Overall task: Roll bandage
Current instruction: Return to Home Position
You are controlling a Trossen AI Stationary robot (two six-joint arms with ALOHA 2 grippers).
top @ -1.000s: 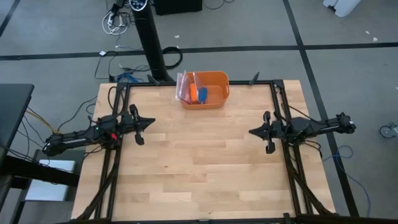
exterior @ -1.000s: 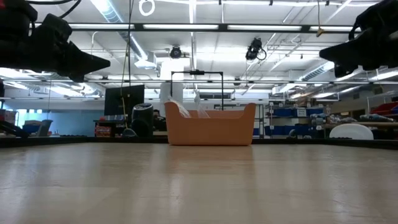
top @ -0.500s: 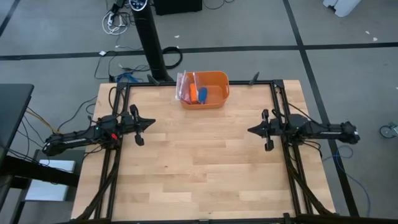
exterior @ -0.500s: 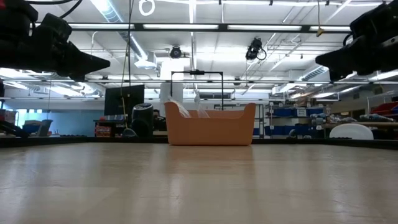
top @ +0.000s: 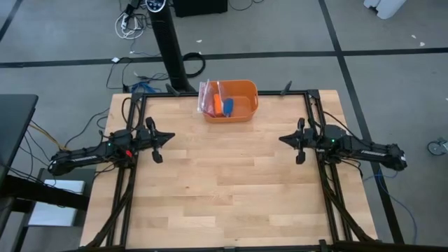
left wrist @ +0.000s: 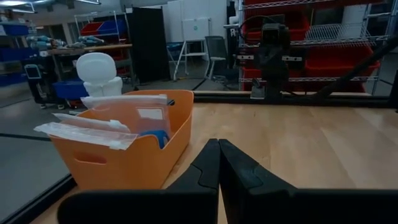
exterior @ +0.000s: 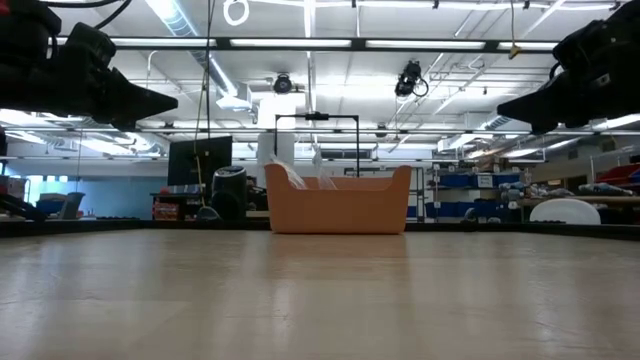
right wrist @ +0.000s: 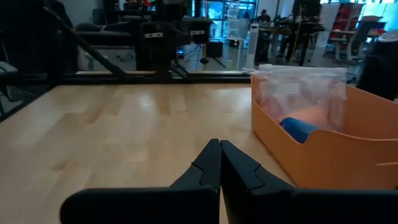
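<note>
From above, my left pincer point(top: 170, 137) sits mid-left of the frame and my right pincer point(top: 282, 139) mid-right. Both are well apart from the orange bin point(top: 253, 98) at top centre, where the blue bandage point(top: 227, 107) rests, beside the clear bags point(top: 208, 96). The level view shows both pincers in the upper corners, high off the table point(exterior: 320, 300). In each wrist view my fingers point(left wrist: 208, 165) are pressed together and empty; I judge there is nothing left to carry.
</note>
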